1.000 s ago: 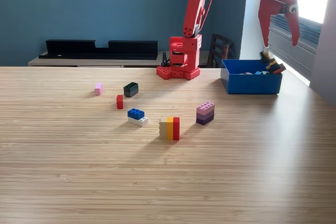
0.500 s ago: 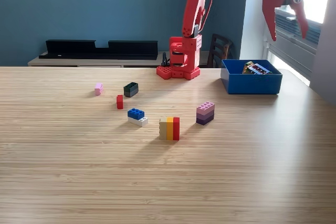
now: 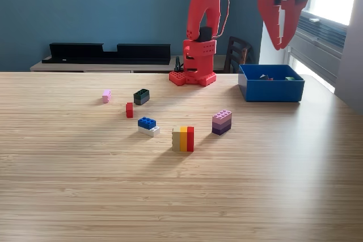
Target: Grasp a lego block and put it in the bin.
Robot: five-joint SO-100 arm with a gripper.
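Pale striped wood grain ran across the desk (image 3: pixel 181 196), smooth and matt. Six studded plastic block pieces stood on it: a small pink one (image 3: pixel 106 96), a dark green one (image 3: pixel 141 96), a small red one (image 3: pixel 129 110), a blue-on-white pair (image 3: pixel 148 126), a tan, yellow and red stack (image 3: pixel 183 139), and a purple layered stack (image 3: pixel 222 122). All were apart from each other, in the open middle of the desk.

The bin (image 3: pixel 271 90), a shallow blue box with plain upright walls, sat at the exterior view's right, near the far edge, well apart from the blocks; a few small pieces showed just over its rim, too small to count.

The red arm's base (image 3: pixel 195 66) stood just beside the bin. The end effector (image 3: pixel 279 38) hung high above the bin, empty; its tapering red jaws looked closed together.

A long black tray (image 3: pixel 108 52) lay on a sideboard behind, and a dark chair (image 3: pixel 238 52) stood past the base.
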